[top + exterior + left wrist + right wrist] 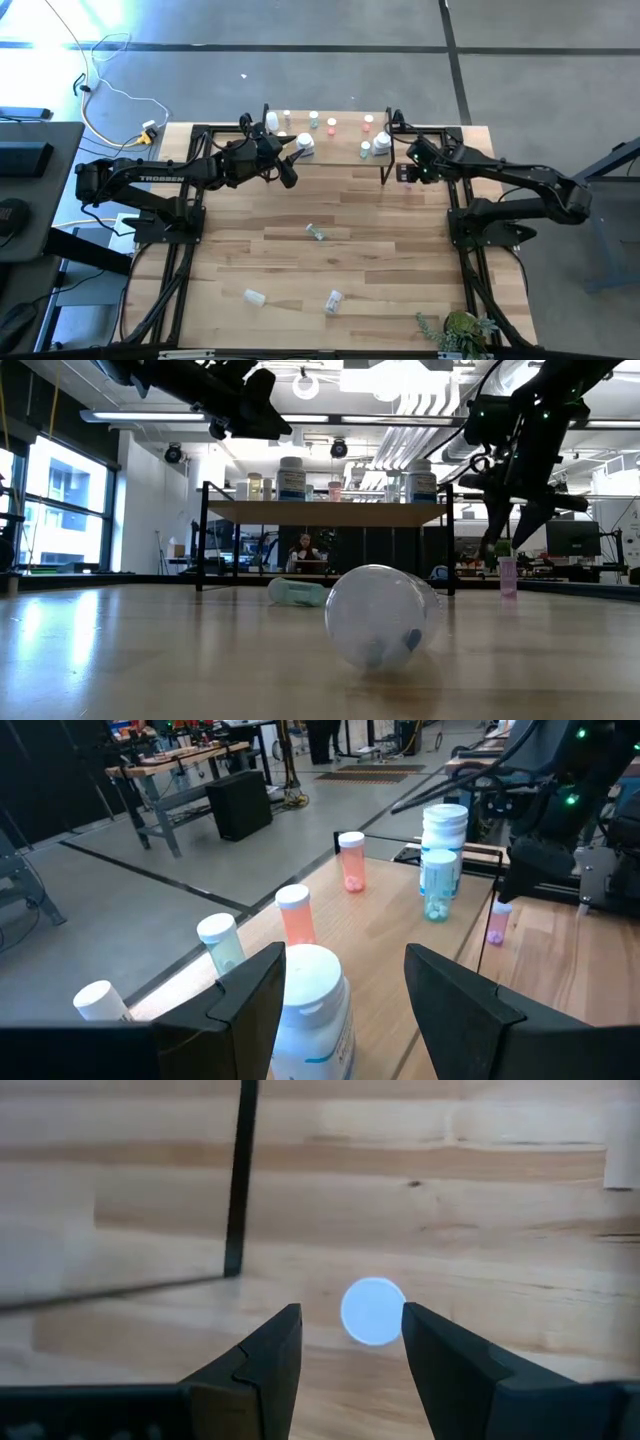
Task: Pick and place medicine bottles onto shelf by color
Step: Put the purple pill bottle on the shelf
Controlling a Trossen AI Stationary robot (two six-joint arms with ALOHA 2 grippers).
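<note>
**Supervisor:** Report hand status, using the shelf [330, 140] as reference.

**Operator:** I have the left hand [345, 985] above the shelf's left end, fingers parted short of and above a large white-capped bottle [310, 1010] that stands upright on the board. The pads do not touch it. The right hand [350, 1345] hangs just off the shelf's right front leg, fingers partly open and pointing down, holding nothing. Below it a small pink bottle [508, 575] stands upright on the surface; I see its white cap [373, 1311] between the fingertips.

**Supervisor:** Orientation of the remaining bottles?

**Operator:** On the shelf, all stand with long axes vertical: two orange bottles [350, 862], a pale green one [220, 942] and a white-capped pair [440, 860] toward the right end. In front of the shelf, on the surface, three lie on their sides: a white one [254, 296], a labelled one [333, 299] and a green one [297, 592].

**Supervisor:** Legible markings?

**Operator:** "TROSSEN" on the left arm [160, 179]. Bottle label print is unreadable.
</note>
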